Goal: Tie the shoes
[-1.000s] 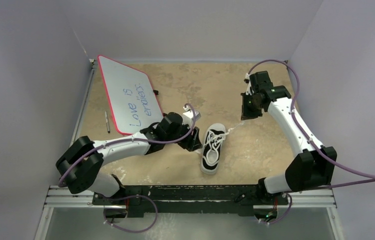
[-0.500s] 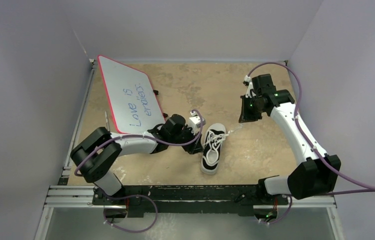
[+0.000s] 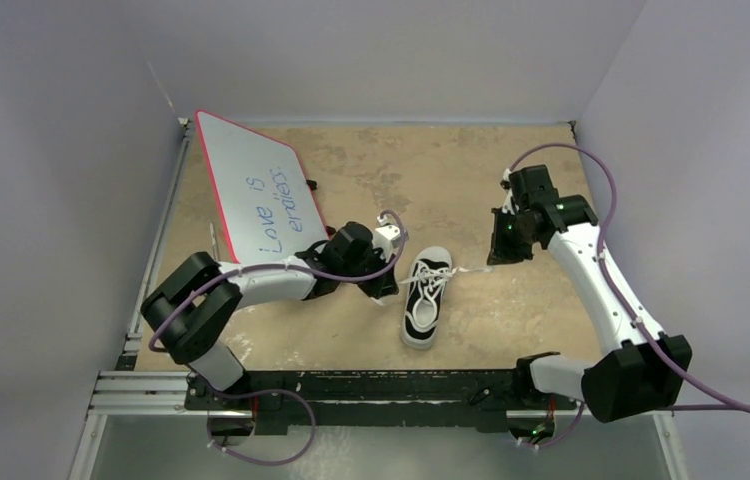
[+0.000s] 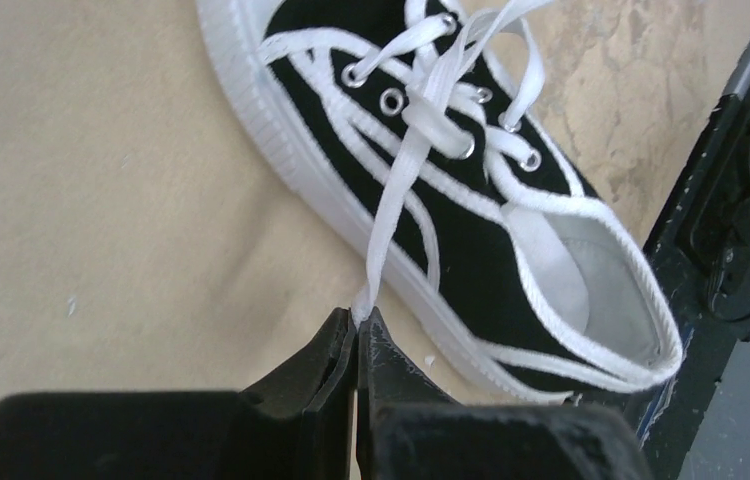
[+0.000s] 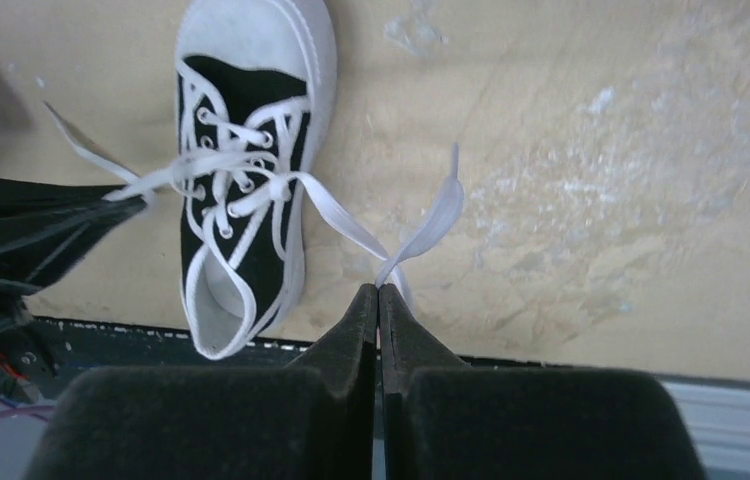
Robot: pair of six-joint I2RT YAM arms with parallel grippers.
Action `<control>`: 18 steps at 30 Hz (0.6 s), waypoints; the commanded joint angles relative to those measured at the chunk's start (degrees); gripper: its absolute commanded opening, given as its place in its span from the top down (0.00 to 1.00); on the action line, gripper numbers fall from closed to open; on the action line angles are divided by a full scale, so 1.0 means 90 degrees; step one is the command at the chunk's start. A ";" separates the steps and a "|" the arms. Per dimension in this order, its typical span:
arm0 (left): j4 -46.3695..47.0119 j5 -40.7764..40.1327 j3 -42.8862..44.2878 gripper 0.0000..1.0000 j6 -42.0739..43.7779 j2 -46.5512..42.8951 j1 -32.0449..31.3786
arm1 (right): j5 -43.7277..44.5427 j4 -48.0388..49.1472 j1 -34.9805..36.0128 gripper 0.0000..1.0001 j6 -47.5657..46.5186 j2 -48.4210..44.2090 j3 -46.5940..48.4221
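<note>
I have the shoe [image 3: 423, 308] lying just short of the bench [image 3: 431, 165] centre, toward 6 o'clock, on its sole with the toe to 12 and the heel opening to 6. Both arms are on the laces, not on the canvas. The left gripper [image 4: 356, 322] sits at about 9 o'clock of the shoe. Its jaws are pressed together on the left lace [image 4: 398, 195], which runs in a straight line from the upper eyelets into the pinch. The right gripper [image 5: 379, 293] is out at 2 to 3 o'clock of the shoe, well apart from it. It is likewise clamped flat on the right lace [image 5: 336, 218], and a short free tail folds back past the grip. I judge the two strands are held out to opposite sides to draw the first knot tight. A loose first knot shows over the shoe, so the tying proper is begun. The shoe is light and nothing pins it down, so an uneven pull from either side could drag or turn it. The right strand looks no slacker than the left, so I would take both up gently. The whiteboard [image 3: 256, 190] at 10 o'clock is close behind the left arm, which leaves that side less room to swing.
</note>
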 commanded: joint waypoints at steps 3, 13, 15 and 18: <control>-0.2009 -0.1015 0.0227 1.00 0.0289 -0.1118 0.0046 | 0.0219 -0.0557 0.0001 1.00 0.1019 -0.0688 -0.0569; -0.3101 -0.2983 -0.0122 1.00 -0.0218 -0.2407 0.0037 | 0.1815 -0.0615 -0.0026 1.00 0.1977 -0.0795 -0.1258; -0.3237 -0.3165 -0.0170 1.00 -0.0198 -0.2681 0.0034 | 0.2134 -0.0704 -0.0059 1.00 0.2447 -0.0805 -0.1286; -0.3207 -0.3215 -0.0326 1.00 -0.0197 -0.3053 0.0037 | 0.2486 -0.0583 -0.0119 1.00 0.2599 -0.0816 -0.1284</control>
